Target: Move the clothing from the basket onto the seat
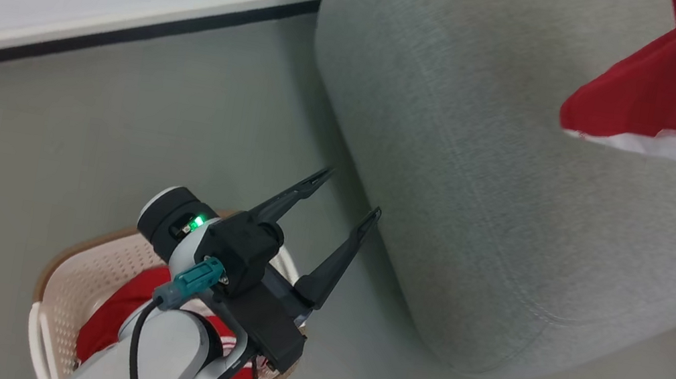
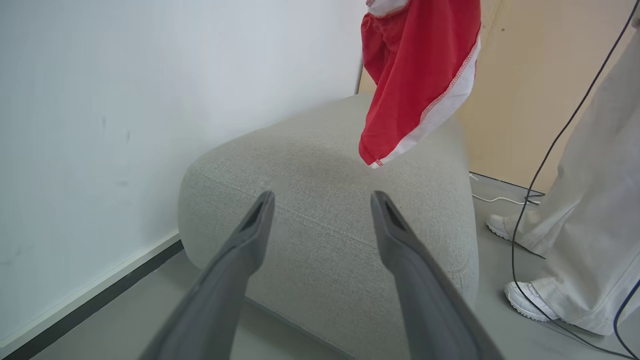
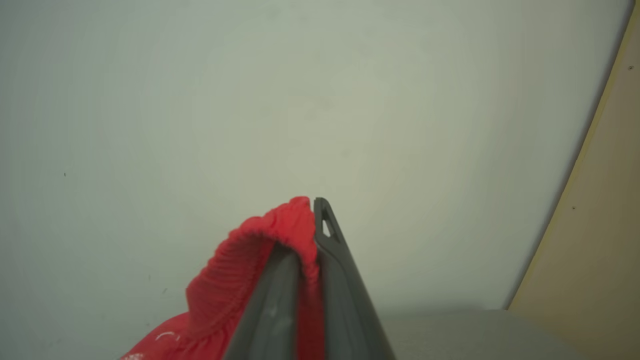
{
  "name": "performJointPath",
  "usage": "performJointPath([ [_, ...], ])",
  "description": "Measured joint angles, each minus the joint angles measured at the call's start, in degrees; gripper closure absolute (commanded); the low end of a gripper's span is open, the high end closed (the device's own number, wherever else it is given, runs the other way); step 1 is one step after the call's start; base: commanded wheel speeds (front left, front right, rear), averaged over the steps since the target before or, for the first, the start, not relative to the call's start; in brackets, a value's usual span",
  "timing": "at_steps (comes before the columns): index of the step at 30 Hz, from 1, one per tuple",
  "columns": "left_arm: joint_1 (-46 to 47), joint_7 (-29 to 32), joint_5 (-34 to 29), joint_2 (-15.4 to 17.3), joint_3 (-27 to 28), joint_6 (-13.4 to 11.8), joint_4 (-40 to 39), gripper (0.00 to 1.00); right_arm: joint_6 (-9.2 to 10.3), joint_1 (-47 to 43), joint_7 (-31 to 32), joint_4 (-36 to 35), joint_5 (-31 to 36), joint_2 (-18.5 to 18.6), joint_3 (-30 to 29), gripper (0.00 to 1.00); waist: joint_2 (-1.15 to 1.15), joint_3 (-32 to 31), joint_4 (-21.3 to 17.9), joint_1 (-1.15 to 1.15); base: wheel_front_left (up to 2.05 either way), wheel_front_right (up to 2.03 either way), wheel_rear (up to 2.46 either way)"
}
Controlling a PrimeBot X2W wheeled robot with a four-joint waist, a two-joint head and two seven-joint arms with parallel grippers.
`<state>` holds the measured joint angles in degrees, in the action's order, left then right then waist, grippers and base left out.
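A red garment (image 3: 240, 280) with a gathered elastic edge is pinched between the closed fingers of the right claw (image 3: 307, 225). It hangs below that claw in loose folds that end in a white band with red stitching, over the seat (image 1: 478, 205). The seat is a large grey woven cushion with rounded corners, lying just ahead of the spread fingertips of the left claw (image 1: 351, 191). Beneath that claw's wrist sits the basket (image 1: 69, 282), cream, perforated and brown-rimmed. It holds more red clothing (image 1: 111, 316) with white stripes.
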<state>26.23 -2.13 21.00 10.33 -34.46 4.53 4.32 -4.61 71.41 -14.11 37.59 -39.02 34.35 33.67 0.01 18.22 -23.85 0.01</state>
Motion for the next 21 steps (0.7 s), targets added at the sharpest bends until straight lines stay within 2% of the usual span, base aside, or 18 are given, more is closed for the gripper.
performJointPath([
  [5, 0.65, 0.63, -0.52, 0.63, -0.07, 0.01, -1.48, 0.0, -0.49, 2.33, -0.01, 3.36, 0.18, 1.85, -0.74, 1.0, 0.0, 2.83, 3.01, -0.01, 0.0, 0.0, 0.0],
  [13, 0.74, 1.6, -1.05, 2.85, 0.53, -0.01, -3.85, 0.0, -0.34, 3.62, -0.05, 5.7, 1.59, 2.44, -1.21, 1.0, 0.0, 7.13, 6.44, 0.0, 0.0, 0.0, 0.0],
  [21, 4.0, 3.23, -3.02, 2.98, 0.15, -0.07, -6.56, 0.0, 2.44, 3.46, -0.1, 11.45, 1.75, -0.1, -1.25, 1.0, 0.0, 12.97, 7.92, -0.01, 0.0, 0.0, 0.0],
])
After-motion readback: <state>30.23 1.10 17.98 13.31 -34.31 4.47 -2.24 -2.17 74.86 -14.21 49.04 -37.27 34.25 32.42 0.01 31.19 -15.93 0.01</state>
